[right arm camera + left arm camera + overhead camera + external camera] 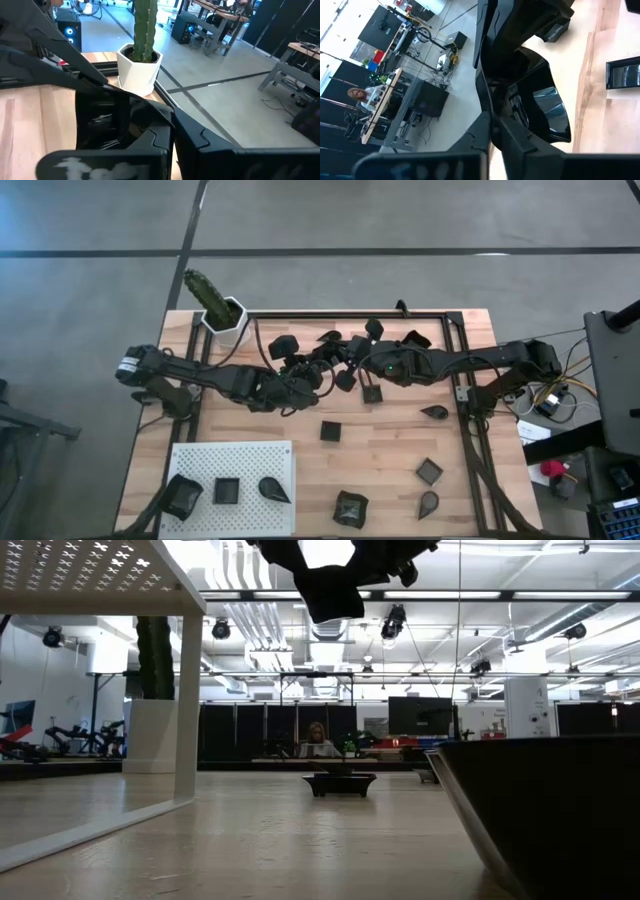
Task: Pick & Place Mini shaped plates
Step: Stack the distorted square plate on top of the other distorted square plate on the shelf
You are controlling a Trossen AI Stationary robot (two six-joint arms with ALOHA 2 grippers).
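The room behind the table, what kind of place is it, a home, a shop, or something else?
Most likely a robotics lab or workshop in a big open hall. The low view shows exposed ceiling pipes and strip lights, a person seated at a desk, and other robot arms on a bench.

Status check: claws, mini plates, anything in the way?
Both claws mid-table, close together: left claw shut on a glossy dark plate, right claw shut on the same plate. Three plates on the white board. Cactus pot nearby.
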